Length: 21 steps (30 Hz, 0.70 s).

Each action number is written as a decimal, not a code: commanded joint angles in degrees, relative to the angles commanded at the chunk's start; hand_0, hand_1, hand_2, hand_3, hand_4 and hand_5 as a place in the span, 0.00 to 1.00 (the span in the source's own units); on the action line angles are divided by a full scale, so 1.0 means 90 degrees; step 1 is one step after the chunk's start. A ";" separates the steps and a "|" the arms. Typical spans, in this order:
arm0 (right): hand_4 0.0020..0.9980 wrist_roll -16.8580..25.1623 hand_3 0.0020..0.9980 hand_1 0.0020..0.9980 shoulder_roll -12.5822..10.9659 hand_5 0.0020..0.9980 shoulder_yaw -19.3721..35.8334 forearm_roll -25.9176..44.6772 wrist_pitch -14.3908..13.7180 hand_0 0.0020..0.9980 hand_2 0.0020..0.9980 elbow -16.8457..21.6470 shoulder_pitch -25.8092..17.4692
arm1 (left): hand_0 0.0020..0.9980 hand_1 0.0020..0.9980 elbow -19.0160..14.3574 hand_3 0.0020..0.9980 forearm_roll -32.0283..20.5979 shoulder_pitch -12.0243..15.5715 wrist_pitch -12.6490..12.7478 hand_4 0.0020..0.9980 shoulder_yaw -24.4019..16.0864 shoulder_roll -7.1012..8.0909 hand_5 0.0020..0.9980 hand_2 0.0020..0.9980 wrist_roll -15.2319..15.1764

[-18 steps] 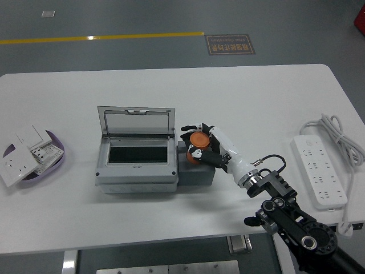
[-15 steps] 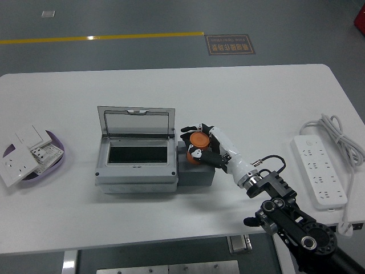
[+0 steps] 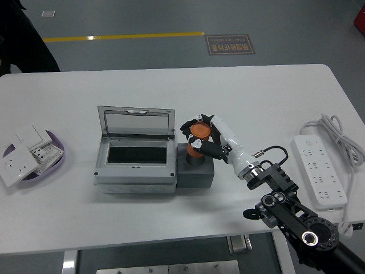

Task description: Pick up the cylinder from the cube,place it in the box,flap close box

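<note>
Orange plastic marks the task's thing: a small orange cylinder (image 3: pixel 199 133) held in the right hand (image 3: pixel 206 138), whose white and black fingers (image 3: pixel 212 149) are closed around its sides. Only the head view is given. The cylinder sits just above the dark grey cube (image 3: pixel 195 171), near the middle of the white counter (image 3: pixel 268 97), and whether it is clear of the small dark stub on the cube's top I cannot tell. At the cube's nine o'clock, touching or just beside it, stands the grey plastic box (image 3: pixel 136 154) with its clear-windowed flap (image 3: pixel 135 122) raised at the far side and a dark opening below.

At the counter's nine o'clock edge a purple dish (image 3: pixel 57 153) carries white wall sockets (image 3: pixel 20 157); at three o'clock lies a white power strip (image 3: pixel 319 170) with its coiled cable. The left hand is not in view. A dark figure's edge shows at eleven o'clock, beyond the counter.

The cylinder looks rigid, light and smooth-skinned, so it probably slips sooner than it deforms. Taking it around the curved wall, fingers opposed across the middle as they are now, seems the soundest hold; the flat top offers nothing to pinch.
</note>
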 joint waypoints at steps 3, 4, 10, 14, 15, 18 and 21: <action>0.15 -0.0173 0.48 0.54 -0.0038 0.00 -0.0057 -0.0268 -0.0165 0.62 0.52 0.0320 0.0027 | 0.64 0.67 0.0000 0.71 0.0001 0.0001 0.0001 0.75 0.0000 -0.0003 0.32 0.66 0.0003; 0.15 -0.0250 0.48 0.54 -0.0049 0.00 -0.0097 -0.0378 -0.0232 0.62 0.52 0.0449 0.0031 | 0.64 0.67 0.0000 0.71 0.0001 0.0002 0.0001 0.75 0.0000 -0.0005 0.32 0.66 0.0005; 0.17 -0.0512 0.47 0.54 -0.0023 0.00 -0.0502 -0.0624 -0.0447 0.59 0.52 0.1039 0.0120 | 0.64 0.67 0.0000 0.71 0.0018 0.0011 0.0004 0.75 -0.0018 -0.0011 0.32 0.66 0.0020; 0.17 -0.0689 0.46 0.48 0.0185 0.00 -0.0882 -0.0887 -0.0500 0.45 0.51 0.1096 0.0373 | 0.64 0.67 0.0000 0.71 0.0049 0.0002 0.0005 0.75 -0.0037 -0.0007 0.32 0.66 0.0033; 0.17 -0.0803 0.46 0.48 0.0272 0.00 -0.1005 -0.1034 -0.0502 0.45 0.51 0.1051 0.0482 | 0.64 0.67 0.0000 0.71 0.0051 -0.0005 0.0005 0.75 -0.0033 -0.0006 0.32 0.66 0.0033; 0.14 -0.1081 0.43 0.38 0.0449 0.00 -0.1229 -0.1401 -0.0489 0.26 0.48 0.0919 0.0719 | 0.64 0.67 0.0000 0.71 0.0058 -0.0022 0.0003 0.75 -0.0023 -0.0002 0.32 0.66 0.0032; 0.14 -0.1360 0.43 0.38 0.0687 0.00 -0.1461 -0.1946 -0.0439 0.26 0.48 0.0752 0.0990 | 0.64 0.67 0.0000 0.71 0.0062 -0.0041 0.0002 0.75 -0.0009 0.0007 0.32 0.66 0.0031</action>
